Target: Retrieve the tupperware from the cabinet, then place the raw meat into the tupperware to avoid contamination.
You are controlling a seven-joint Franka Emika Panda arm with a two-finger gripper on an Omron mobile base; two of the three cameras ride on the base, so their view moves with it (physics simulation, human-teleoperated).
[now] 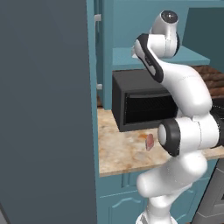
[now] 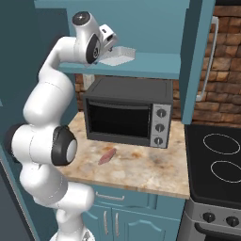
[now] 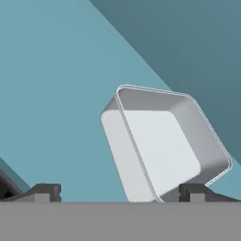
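Observation:
The tupperware (image 2: 121, 55), a shallow white-translucent box, rests on the teal shelf of the open upper cabinet (image 2: 155, 64). My gripper (image 2: 111, 48) is raised to shelf height just left of it. In the hand view the tupperware (image 3: 162, 141) lies close ahead, tilted, and the gripper (image 3: 120, 192) is open. Its fingertips (image 3: 47, 190) stand wide apart, with the box's near left wall between them and nothing gripped. The raw meat (image 2: 107, 156), a small pinkish-red lump, lies on the counter in front of the microwave; it also shows beside my arm as raw meat (image 1: 149, 141).
A black microwave (image 2: 127, 115) stands on the speckled counter (image 2: 150, 169) under the shelf. The cabinet door (image 2: 197, 56) hangs open at the right. A stove (image 2: 216, 155) adjoins the counter on the right. A tall dark grey unit (image 1: 43, 109) blocks the left.

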